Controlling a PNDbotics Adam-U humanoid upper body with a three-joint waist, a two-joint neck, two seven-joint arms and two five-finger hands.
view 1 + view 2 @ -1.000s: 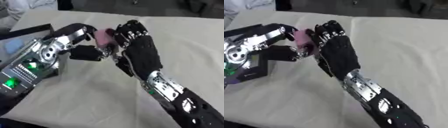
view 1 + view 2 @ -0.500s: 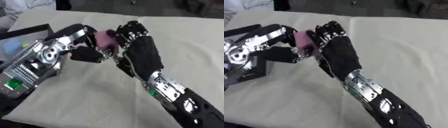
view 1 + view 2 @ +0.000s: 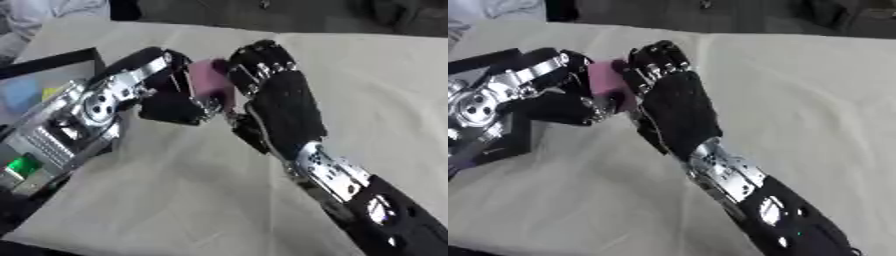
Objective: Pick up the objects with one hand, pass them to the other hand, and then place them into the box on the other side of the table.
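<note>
Hands meet above the table [image 3: 175,200]: my left hand [image 3: 171,102] and right hand [image 3: 280,100] both curl around the pink block [image 3: 210,82].

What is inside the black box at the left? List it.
The black box shows a pale blue block and a yellow block on a grey floor. The left hand and its arm cover the rest of the box.
</note>
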